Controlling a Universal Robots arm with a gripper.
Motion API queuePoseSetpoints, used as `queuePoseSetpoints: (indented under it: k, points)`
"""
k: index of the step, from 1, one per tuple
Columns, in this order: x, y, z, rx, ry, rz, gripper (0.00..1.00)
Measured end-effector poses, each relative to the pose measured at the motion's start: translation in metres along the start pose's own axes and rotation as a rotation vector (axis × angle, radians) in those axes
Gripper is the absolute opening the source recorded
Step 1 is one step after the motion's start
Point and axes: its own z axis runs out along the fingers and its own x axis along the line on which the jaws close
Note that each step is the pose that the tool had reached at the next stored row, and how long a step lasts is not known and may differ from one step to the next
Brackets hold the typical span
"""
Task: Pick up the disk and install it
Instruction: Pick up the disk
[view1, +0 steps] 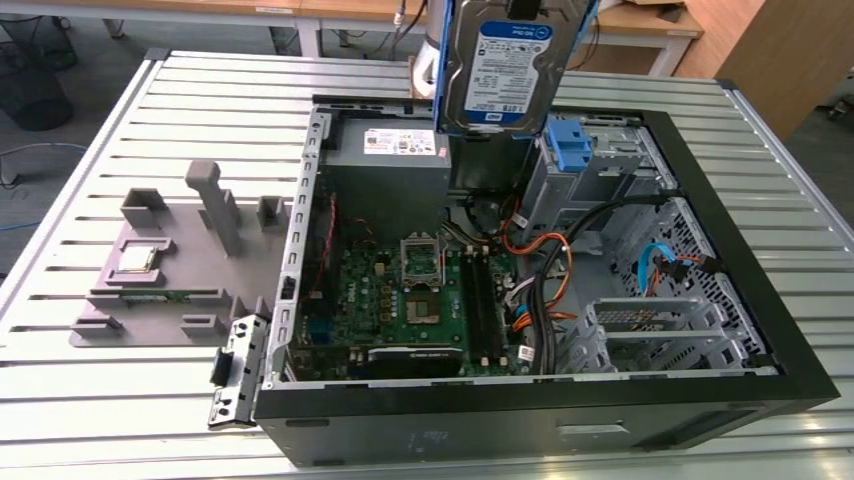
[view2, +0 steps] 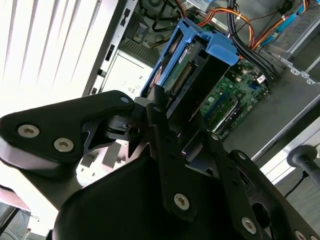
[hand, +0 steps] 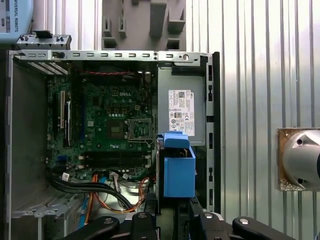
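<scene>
The disk (view1: 501, 70) hangs upright over the far side of the open computer case (view1: 747, 270), its white-and-blue label facing the exterior view. In the second wrist view my gripper (view2: 180, 107) is shut on the disk (view2: 192, 75), with black fingers (view2: 159, 107) pressing its sides and the blue carrier frame (view2: 215, 45) at its far end. In the first wrist view the blue carrier frame (hand: 179, 170) sits just beyond the gripper (hand: 172, 212), above the gap beside the power supply.
Inside the case are the green motherboard (view1: 414, 290), the grey power supply box with a white sticker (view1: 394, 150), an upright blue latch (view1: 567, 145) on the drive cage, and orange and black cables (view1: 561, 250). A grey fixture plate (view1: 160, 260) lies on the slatted table at the exterior view's left.
</scene>
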Motion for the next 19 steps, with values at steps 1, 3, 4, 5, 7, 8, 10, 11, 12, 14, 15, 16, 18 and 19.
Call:
queuePoseSetpoints:
  k: [1, 3, 4, 5, 7, 8, 10, 11, 12, 14, 15, 16, 18, 19]
  points:
    - [0.0016, 0.0000, -0.0001, 0.0000, 0.0000, 0.000, 0.35]
    - [0.0050, -0.0001, -0.0003, 0.0000, 0.0001, 0.000, 0.35]
    - [0.0067, -0.0001, -0.0004, 0.0000, 0.0000, 0.000, 0.35]
    - [0.0085, -0.0002, -0.0005, 0.0000, 0.0000, 0.000, 0.35]
    - [0.0121, -0.0002, -0.0007, 0.0000, 0.0000, 0.000, 0.35]
    - [0.0141, -0.0003, -0.0008, 0.0000, 0.0000, 0.000, 0.35]
    - [0.0175, -0.0004, -0.0011, -0.0001, 0.0001, 0.000, 0.35]
    - [0.0192, -0.0004, -0.0012, -0.0001, 0.0001, 0.000, 0.35]
    - [0.0209, -0.0004, -0.0013, 0.0000, 0.0000, 0.000, 0.35]
    - [0.0243, -0.0005, -0.0014, 0.0000, 0.0000, 0.000, 0.35]
    - [0.0262, -0.0005, -0.0016, 0.0000, 0.0000, 0.000, 0.35]
    - [0.0279, -0.0006, -0.0016, 0.0000, 0.0000, 0.000, 0.35]
    - [0.0315, -0.0007, -0.0019, -0.0001, 0.0001, 0.000, 0.35]
    - [0.0334, -0.0007, -0.0020, 0.0000, 0.0001, 0.000, 0.35]
